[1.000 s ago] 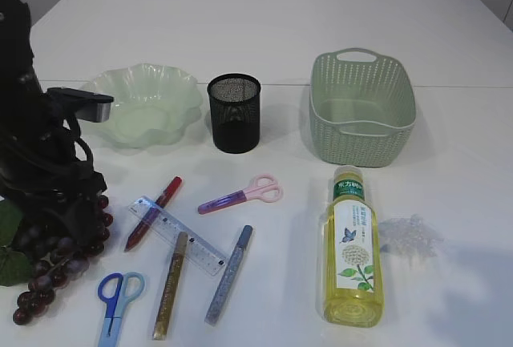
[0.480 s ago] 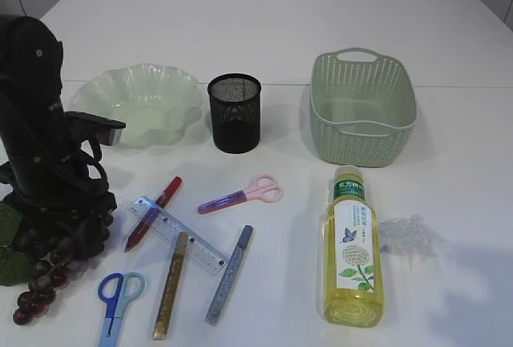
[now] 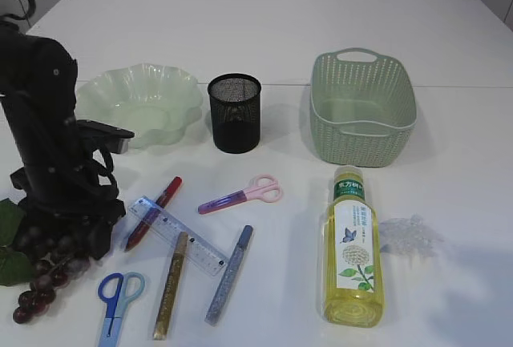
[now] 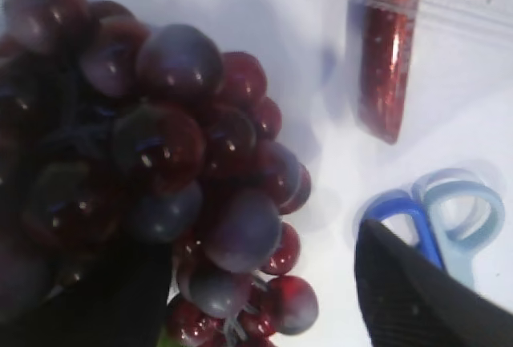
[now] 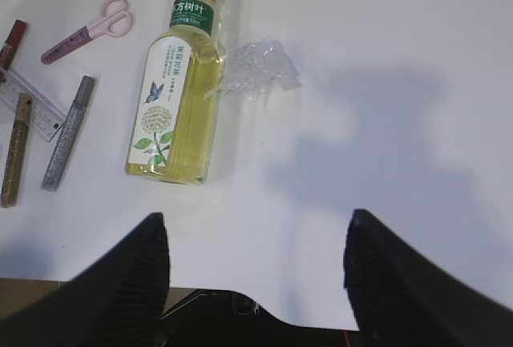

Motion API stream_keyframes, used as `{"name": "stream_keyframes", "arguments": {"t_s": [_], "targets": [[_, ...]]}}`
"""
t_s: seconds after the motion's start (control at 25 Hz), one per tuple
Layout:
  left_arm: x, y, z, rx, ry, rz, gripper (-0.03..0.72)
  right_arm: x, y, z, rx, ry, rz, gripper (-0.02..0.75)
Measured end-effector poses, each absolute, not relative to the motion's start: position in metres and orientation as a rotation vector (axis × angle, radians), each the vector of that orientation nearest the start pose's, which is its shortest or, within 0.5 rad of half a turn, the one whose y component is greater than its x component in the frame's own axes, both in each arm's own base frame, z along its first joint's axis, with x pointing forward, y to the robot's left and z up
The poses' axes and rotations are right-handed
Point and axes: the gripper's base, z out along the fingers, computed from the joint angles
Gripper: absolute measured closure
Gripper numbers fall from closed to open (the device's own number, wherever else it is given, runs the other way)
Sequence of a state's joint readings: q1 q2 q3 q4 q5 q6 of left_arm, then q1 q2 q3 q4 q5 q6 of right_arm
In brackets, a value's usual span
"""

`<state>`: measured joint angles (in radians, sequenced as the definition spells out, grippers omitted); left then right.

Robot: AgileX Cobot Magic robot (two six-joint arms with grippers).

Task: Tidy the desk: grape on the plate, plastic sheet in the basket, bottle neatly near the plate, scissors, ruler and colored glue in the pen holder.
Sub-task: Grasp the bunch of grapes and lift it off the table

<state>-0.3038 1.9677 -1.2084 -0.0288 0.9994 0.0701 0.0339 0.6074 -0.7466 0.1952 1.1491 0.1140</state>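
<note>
Exterior view: the left claw [image 3: 68,239] is down over the grape bunch [image 3: 44,271] at the near left of the counter [image 3: 256,26]. In its wrist view the claw stands spread, one finger [image 4: 425,295] beside the blue scissors [image 4: 449,215], and I cannot tell whether it touches the grapes. The right claw [image 5: 256,271] hangs spread over bare counter, nearer than the lying bottle [image 5: 176,82] and the plastic sheet [image 5: 258,65] touching it. The plate [image 3: 144,102], pen holder [image 3: 234,112] and basket [image 3: 362,106] stand along the far side.
</note>
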Motion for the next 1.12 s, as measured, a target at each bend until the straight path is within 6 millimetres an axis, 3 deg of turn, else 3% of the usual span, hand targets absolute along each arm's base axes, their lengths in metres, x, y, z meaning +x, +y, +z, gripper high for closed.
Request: {"name": "stream_keyframes", "arguments": {"t_s": [0.88,0.96,1.12], "targets": [[0.336,-0.093,0.109,0.537,3.259,0.029,0.18,0.084,0.019,0.323,0.125,2.483,0.313,0.207],[0.337,-0.094,0.109,0.533,3.257,0.029,0.225,0.084,0.019,0.323,0.125,2.483,0.313,0.207],[0.338,-0.092,0.109,0.545,3.246,0.058,0.439,0.084,0.019,0.323,0.125,2.481,0.313,0.207]]}}
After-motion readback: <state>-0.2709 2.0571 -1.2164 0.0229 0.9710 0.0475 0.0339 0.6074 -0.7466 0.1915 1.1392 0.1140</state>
